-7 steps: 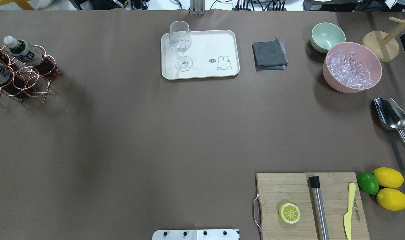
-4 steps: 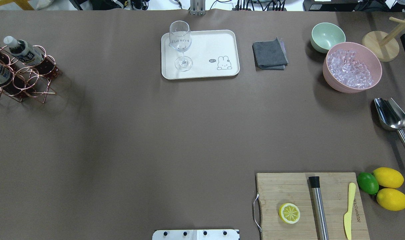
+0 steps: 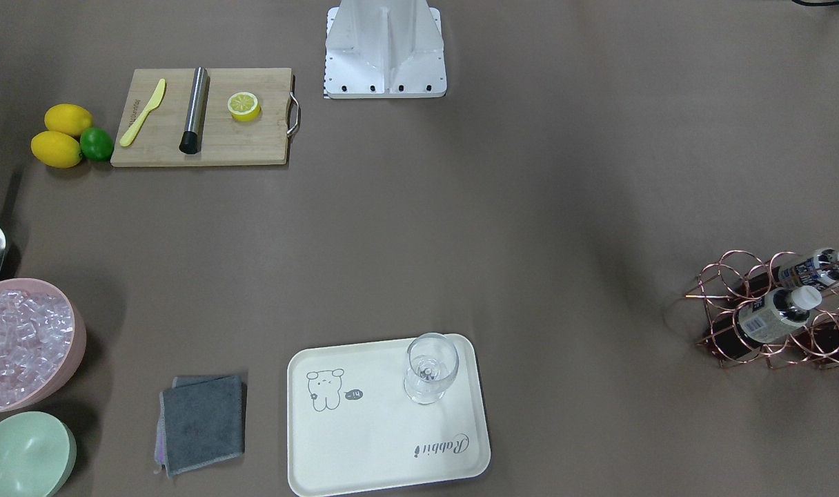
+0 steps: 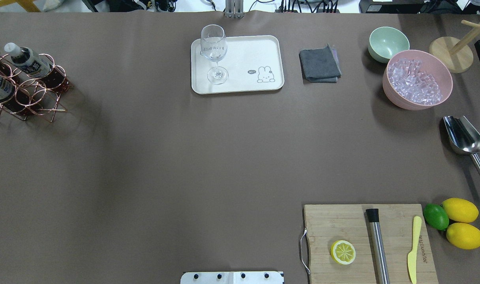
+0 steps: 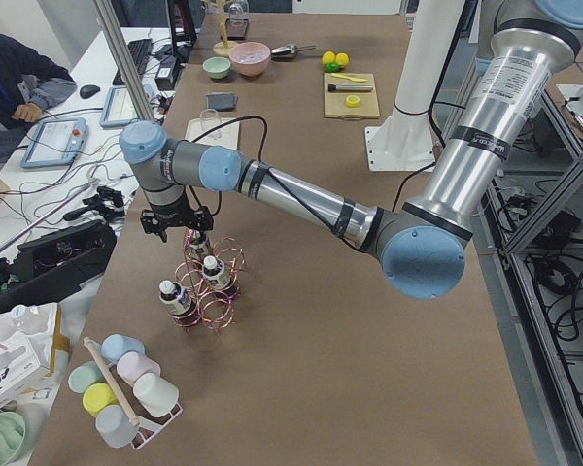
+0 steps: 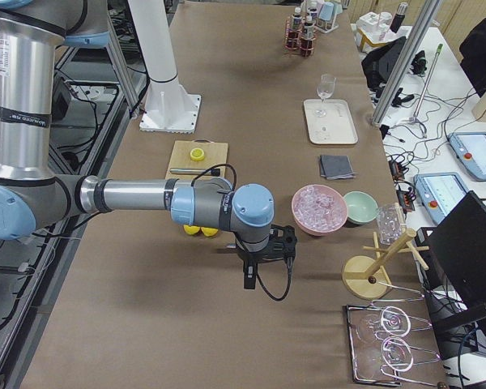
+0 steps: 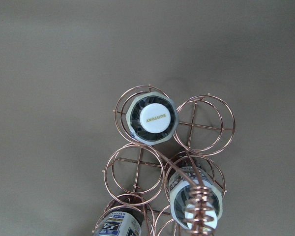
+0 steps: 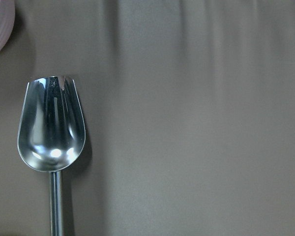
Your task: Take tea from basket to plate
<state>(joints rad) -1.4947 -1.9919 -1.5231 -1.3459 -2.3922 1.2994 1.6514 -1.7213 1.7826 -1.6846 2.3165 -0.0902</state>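
A: Where is the tea (image 7: pixel 152 118)?

B: In the basket (image 4: pixel 34 96), at the robot's left end of the table (image 4: pixel 184 157). Three like bottles stand upright in its ring cells. In the left wrist view one white cap, printed SUNTORY, sits in a corner cell near the middle of the picture. The cell beside it is vacant, and so is the next one along its own row. A second bottle stands under the coiled handle, and a third is cut off by the lower edge.

A: And the plate (image 4: pixel 248 51)?

B: At the far side of the table, about midway along and well apart from the basket. A stemmed glass (image 4: pixel 213 49) stands on it near one corner, at the end away from the little drawing.

A: What of the left end effector (image 5: pixel 188 229)?

B: It hangs just above the basket, over the bottle farthest from the left side camera. Its fingers stand wide open, but whether it touches the cap I cannot tell, since only that side view shows it.

A: The right end effector (image 6: pixel 255 271)?

B: Well above the table, near the pink bowl (image 6: pixel 318 209) of ice. Its wrist camera looks down on a metal scoop (image 8: pixel 51 124) lying on the brown cover. Its fingers stand wide open
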